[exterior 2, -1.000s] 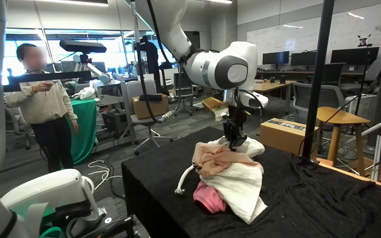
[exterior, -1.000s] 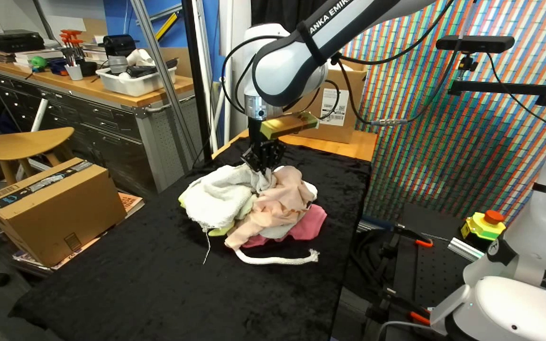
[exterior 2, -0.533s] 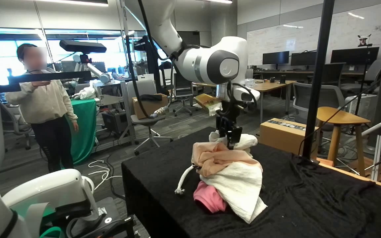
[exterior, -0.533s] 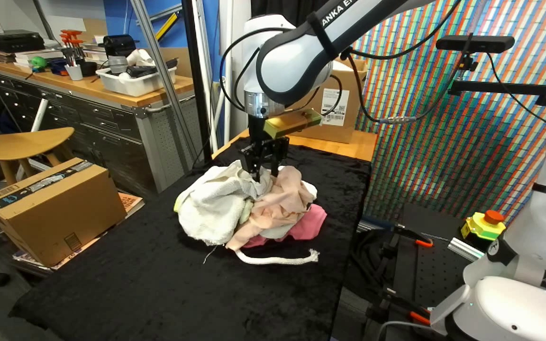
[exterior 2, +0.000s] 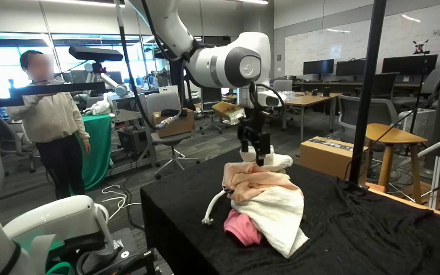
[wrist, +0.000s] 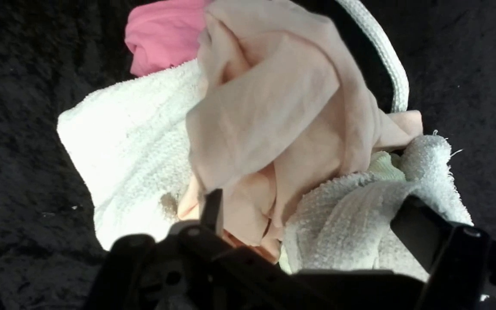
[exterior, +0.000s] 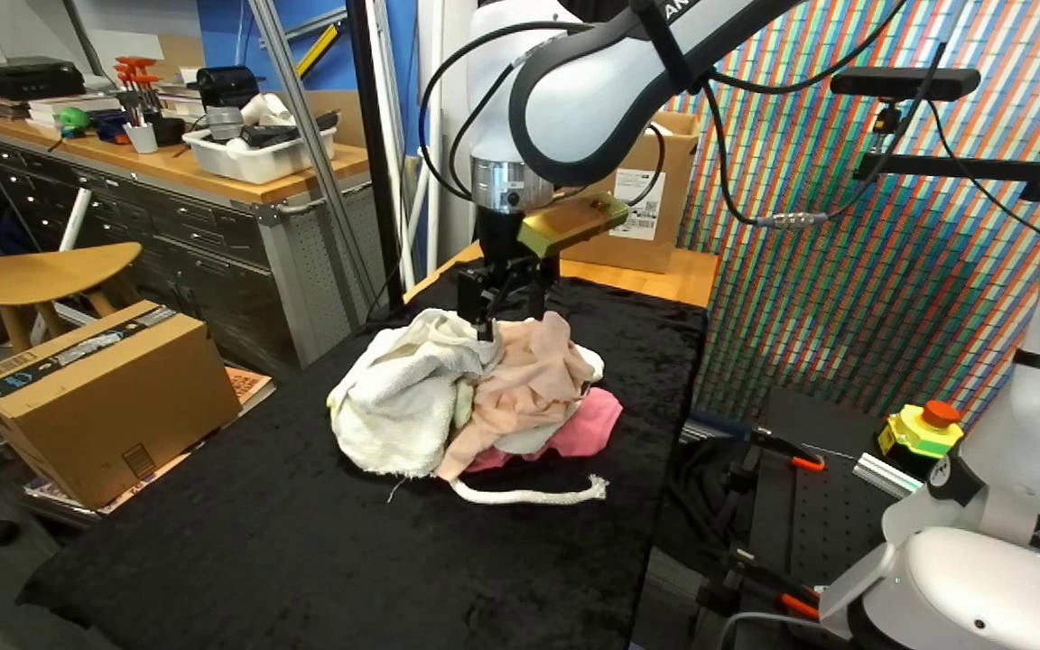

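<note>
The black two-fingered gripper (exterior: 511, 322) hangs low — its fingers spread well apart, nothing clasped between them. Just below, side by side, lie a rumpled white terry-cloth towel (exterior: 394, 406) and a crumpled, soft peach cloth (exterior: 529, 384); the wrist view puts one finger over each. Whether a fingertip brushes the fabric I can't tell from here. Doing this well, I'd judge, calls for slow, straight vertical movement, since a fingertip catching the terry's loops could drag both cloths along. A bright pink cloth (exterior: 588, 424) pokes out from underneath, and a frayed white rope (exterior: 529, 496) trails nearby. Everything rests on a black, velvety table cover (exterior: 330, 560). Around it: a taped brown cardboard box (exterior: 96, 397) in both exterior views and — in an exterior view — a person in a cream sweatshirt (exterior 2: 52, 118), standing well back.
</note>
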`<state>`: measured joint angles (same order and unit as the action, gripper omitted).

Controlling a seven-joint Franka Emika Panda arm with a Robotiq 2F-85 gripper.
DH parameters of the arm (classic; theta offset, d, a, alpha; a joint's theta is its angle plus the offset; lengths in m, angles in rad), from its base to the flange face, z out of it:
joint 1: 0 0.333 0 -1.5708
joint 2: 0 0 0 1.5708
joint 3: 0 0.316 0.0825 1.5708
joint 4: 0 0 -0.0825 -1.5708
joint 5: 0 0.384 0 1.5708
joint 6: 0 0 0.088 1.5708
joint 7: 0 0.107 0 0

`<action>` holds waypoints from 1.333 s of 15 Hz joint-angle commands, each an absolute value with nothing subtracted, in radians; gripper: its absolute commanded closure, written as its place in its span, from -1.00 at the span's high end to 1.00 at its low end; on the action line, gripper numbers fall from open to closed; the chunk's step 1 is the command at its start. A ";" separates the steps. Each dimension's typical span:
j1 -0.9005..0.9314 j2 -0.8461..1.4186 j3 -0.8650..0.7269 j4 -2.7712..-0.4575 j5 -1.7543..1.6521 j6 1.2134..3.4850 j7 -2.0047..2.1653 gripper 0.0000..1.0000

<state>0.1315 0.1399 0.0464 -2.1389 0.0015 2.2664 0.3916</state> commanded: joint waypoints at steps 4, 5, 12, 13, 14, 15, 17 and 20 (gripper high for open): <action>0.141 -0.010 0.094 -2.246 -0.004 2.273 0.312 1.00; 0.145 -0.042 0.106 -2.270 -0.009 2.274 0.304 1.00; 0.192 -0.400 0.183 -2.526 0.050 2.297 0.207 1.00; 0.204 -0.456 0.188 -2.559 0.065 2.296 0.202 1.00; 0.216 -0.512 0.193 -2.598 0.077 2.300 0.200 1.00; 0.229 -0.569 0.196 -2.637 0.087 2.298 0.194 1.00; 0.246 -0.663 0.202 -2.691 0.098 2.291 0.199 1.00; 0.233 -0.781 0.235 -2.774 0.073 2.331 0.252 1.00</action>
<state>0.2416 -0.6323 0.2048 -2.6665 0.0701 2.2692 0.2223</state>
